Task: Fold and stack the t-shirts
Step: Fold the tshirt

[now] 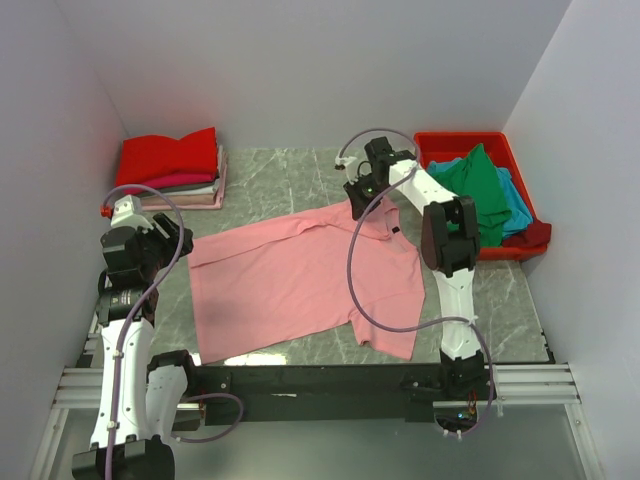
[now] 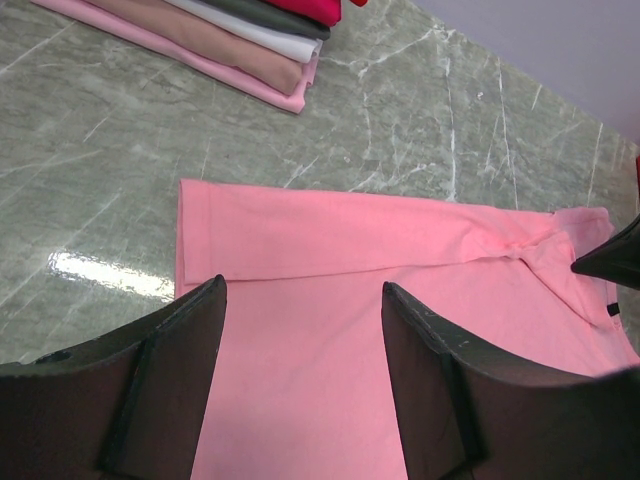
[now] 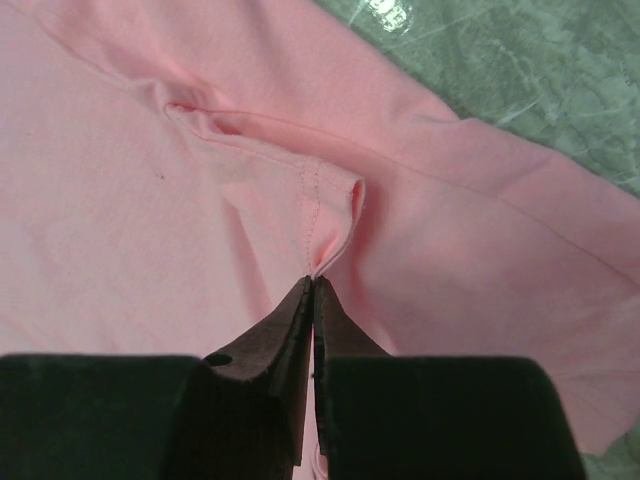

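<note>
shirt (image 1: pixel 300 285) centre | folded stack (image 1: pixel 172 168) back-left | bin (image 1: pixel 455 138) back-right, shirts (image 1: pixel 480 190) in it

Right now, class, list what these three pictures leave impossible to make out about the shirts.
- Folded stack: left wrist view, cut off by the top edge; count unknowable.
- Red bin: top view, green t-shirt and right arm cover what lies beneath.
- Pink t-shirt neck label: top view, too small to read.

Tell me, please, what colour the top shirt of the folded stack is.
Red; the top shirt shows best in the top external view.
</note>
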Available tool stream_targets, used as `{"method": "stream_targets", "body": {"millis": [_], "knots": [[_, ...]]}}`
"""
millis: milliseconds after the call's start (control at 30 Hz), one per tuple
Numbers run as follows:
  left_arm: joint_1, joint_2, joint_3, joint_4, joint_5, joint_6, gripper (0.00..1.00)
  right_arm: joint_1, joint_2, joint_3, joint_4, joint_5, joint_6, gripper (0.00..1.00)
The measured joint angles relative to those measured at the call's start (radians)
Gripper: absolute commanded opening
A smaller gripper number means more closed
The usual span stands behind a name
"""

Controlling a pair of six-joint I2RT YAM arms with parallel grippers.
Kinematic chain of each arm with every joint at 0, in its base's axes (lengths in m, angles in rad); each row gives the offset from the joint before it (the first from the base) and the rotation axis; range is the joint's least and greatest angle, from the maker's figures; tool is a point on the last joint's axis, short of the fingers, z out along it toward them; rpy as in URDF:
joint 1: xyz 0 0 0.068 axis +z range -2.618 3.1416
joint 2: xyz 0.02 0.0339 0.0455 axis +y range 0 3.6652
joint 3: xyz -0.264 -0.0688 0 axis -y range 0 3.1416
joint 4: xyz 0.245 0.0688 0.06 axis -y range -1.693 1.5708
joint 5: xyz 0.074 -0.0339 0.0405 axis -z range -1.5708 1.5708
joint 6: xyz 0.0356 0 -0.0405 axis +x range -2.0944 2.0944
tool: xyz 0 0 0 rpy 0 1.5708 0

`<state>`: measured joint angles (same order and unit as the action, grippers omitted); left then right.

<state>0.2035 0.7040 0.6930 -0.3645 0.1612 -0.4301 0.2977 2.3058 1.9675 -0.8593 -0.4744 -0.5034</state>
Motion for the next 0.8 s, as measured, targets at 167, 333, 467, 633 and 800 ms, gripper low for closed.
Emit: {"method": "stream_targets", "body": {"millis": [167,333,467,633,800], "knots": [[0.000,0.000,0.000,0.000,0.000,0.000,0.69,0.009,-0.033,-0.056,0.010,-0.008,-0.007,0.07],[0.000,0.000,0.000,0.000,0.000,0.000,0.69,0.034,-0.066,-0.155,0.019,-0.015,-0.015,0.07],[0.000,0.000,0.000,0.000,0.000,0.000,0.69,0.062,-0.129,-0.247,0.031,-0.015,-0.023,0.08],[0.000,0.000,-0.001,0.000,0.000,0.000,0.69,0.087,-0.195,-0.301,0.060,-0.006,-0.037,0.11],[0.000,0.000,-0.002,0.000,0.000,0.000,0.69,0.105,-0.211,-0.335,0.072,0.006,-0.048,0.24]]}}
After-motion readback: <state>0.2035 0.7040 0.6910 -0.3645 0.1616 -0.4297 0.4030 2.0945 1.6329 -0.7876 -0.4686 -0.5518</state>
